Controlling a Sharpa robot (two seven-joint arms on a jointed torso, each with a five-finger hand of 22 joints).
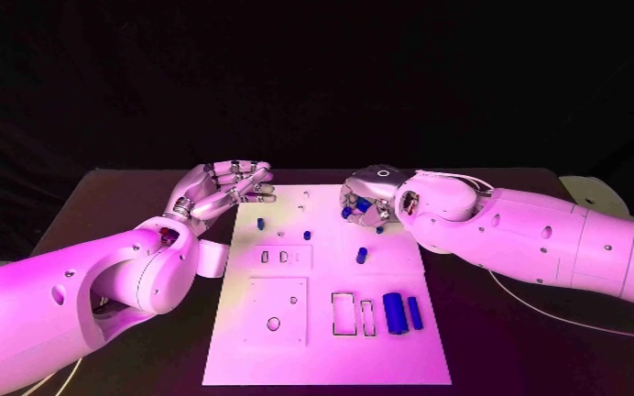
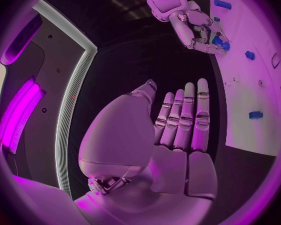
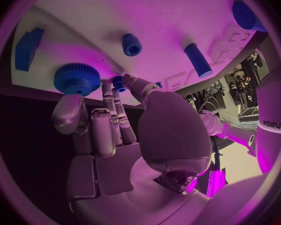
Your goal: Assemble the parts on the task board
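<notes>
Two blue cylinders point(image 1: 403, 311) lie nearest; right robot hand point(image 1: 366, 196) grips a blue part point(image 1: 359, 207), left robot hand point(image 1: 222, 187) released beside the task board point(image 1: 397, 359)

— What do the arms look like?

— Smooth, rounded white shells on both, the left arm point(image 1: 92, 277) and the right arm point(image 1: 529, 236), dotted with small dark screw holes — thick at the forearm, narrowing to the wrist.

— And the hands?

— The left hand point(image 1: 218, 187) and right hand point(image 1: 373, 196) are silver metal, segmented (the palm is a plain domed plate). A thin pale cable point(image 1: 549, 309) trails under the right arm.
</notes>
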